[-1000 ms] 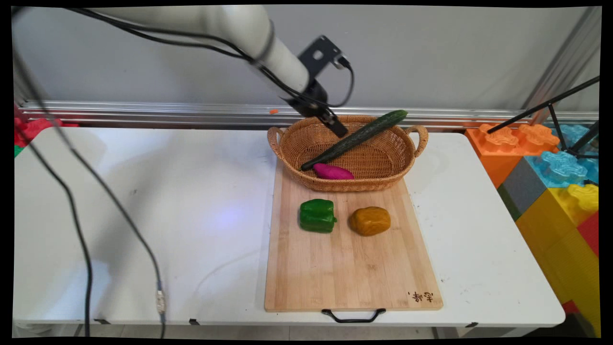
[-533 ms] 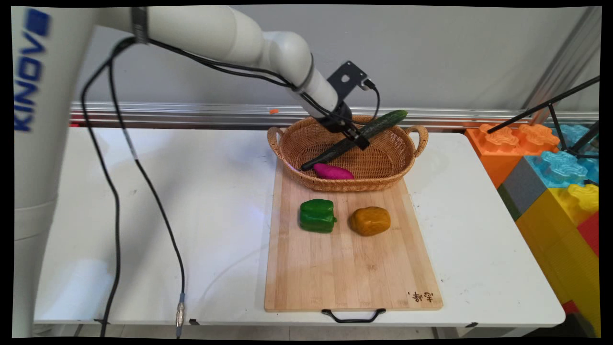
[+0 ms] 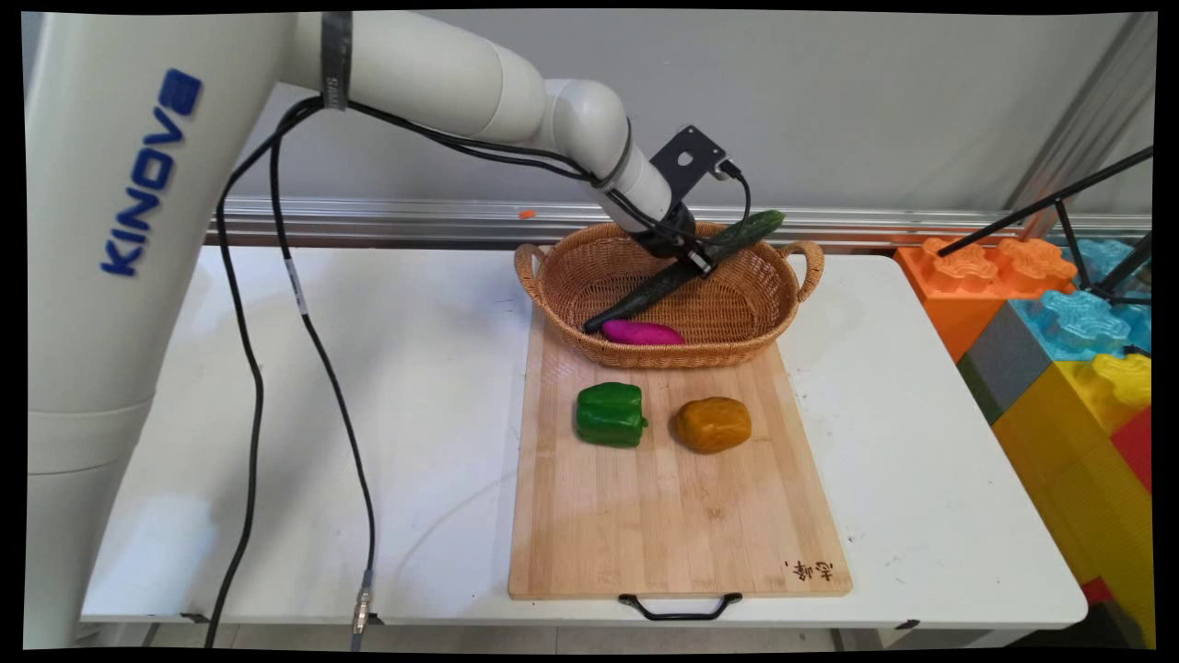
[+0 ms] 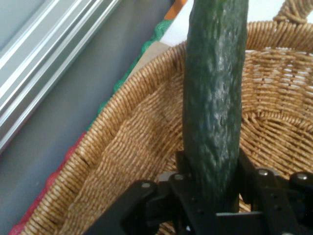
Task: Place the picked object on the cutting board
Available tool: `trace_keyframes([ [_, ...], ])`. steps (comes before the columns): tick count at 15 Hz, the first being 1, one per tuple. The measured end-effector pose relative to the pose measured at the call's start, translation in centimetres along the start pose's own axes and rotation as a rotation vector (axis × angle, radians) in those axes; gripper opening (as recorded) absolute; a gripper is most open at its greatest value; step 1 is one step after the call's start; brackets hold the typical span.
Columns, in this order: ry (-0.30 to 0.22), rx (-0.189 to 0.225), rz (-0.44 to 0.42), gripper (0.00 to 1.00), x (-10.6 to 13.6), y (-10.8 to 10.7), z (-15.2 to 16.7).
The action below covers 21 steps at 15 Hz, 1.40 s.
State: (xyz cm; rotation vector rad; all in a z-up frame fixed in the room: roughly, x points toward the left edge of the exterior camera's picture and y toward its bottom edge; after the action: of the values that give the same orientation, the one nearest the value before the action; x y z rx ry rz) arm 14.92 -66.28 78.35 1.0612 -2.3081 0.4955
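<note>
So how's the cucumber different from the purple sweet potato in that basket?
The cucumber is long, dark green and propped aslant, its far end sticking out over the basket rim; the purple sweet potato is short, stubby and lies low by the near wall. The gripper straddles the cucumber; it doesn't touch the sweet potato. Both are in the basket.

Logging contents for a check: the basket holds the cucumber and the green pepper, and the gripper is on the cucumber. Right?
Not quite. Beside the cucumber, the basket holds the purple sweet potato; the green pepper sits on the cutting board, per the main view. The gripper is on the cucumber.
</note>
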Motion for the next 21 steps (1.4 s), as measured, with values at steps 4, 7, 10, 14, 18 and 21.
trace_keyframes([
  [4,0.008,0.007,0.008,0.00,0.7,0.1,-1.0],
  [7,0.022,0.017,0.024,0.00,1.7,0.2,-2.6],
  [10,0.052,0.036,0.059,0.00,3.3,0.2,-5.7],
  [14,0.094,0.037,0.119,0.00,5.7,1.0,-11.5],
  [18,0.088,-0.049,0.167,0.00,6.1,3.1,-16.4],
  [21,0.063,-0.151,0.214,0.00,5.3,5.5,-19.1],
])
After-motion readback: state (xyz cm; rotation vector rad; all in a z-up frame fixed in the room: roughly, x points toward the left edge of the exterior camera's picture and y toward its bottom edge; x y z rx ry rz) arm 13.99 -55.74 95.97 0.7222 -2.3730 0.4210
